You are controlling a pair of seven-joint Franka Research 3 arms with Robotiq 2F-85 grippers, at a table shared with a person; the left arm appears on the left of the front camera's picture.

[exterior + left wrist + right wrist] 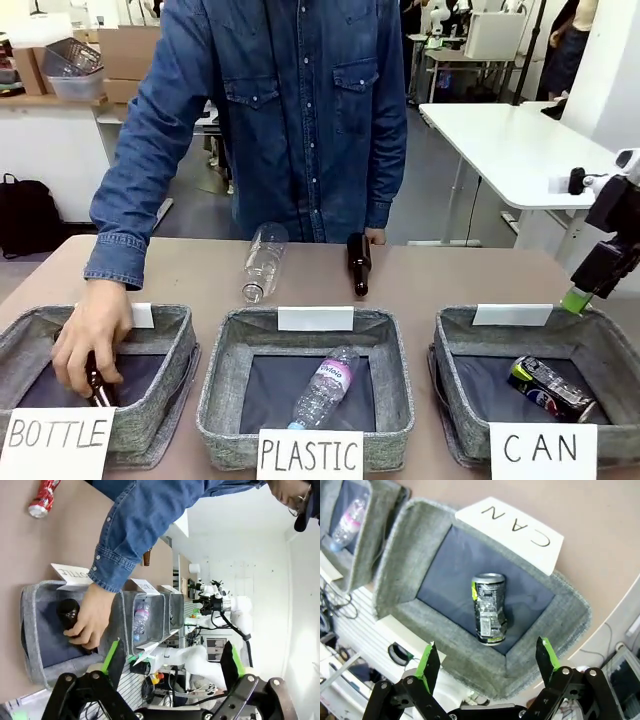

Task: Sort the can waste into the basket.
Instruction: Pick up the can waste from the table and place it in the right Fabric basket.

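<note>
Nearest the robot, the right end effector (487, 652) hangs above the near rim of the CAN basket (410, 555), jaws spread wide and empty. The left end effector (172, 649) is likewise spread, holding nothing, off the left end of the bench (20, 545).

Black can (489, 608): lies on its side on the dark floor of the CAN basket, one end up against the near wall. Body dented. This item is judged sorted.

Person's hand (90, 345): inside the BOTTLE basket (160, 400), closed round a brown bottle (67, 612).

Red can (44, 497): crushed, lying on bare bench, well apart from the BOTTLE basket and, as far as the rolled view allows, toward the person's side. It is not in the CAN basket, so the task is judged about half complete.

Handling assessment, red can: likely very light and thin-walled, so it gives under firm pressure. Painted metal is smooth and may slip. The crushed shape should limit rolling but offers uneven faces. Recommended hold is across the mid-body, jaws square to the long axis, with moderate squeeze. The ends are stiffer, but a hold there would probably be less secure.
</note>
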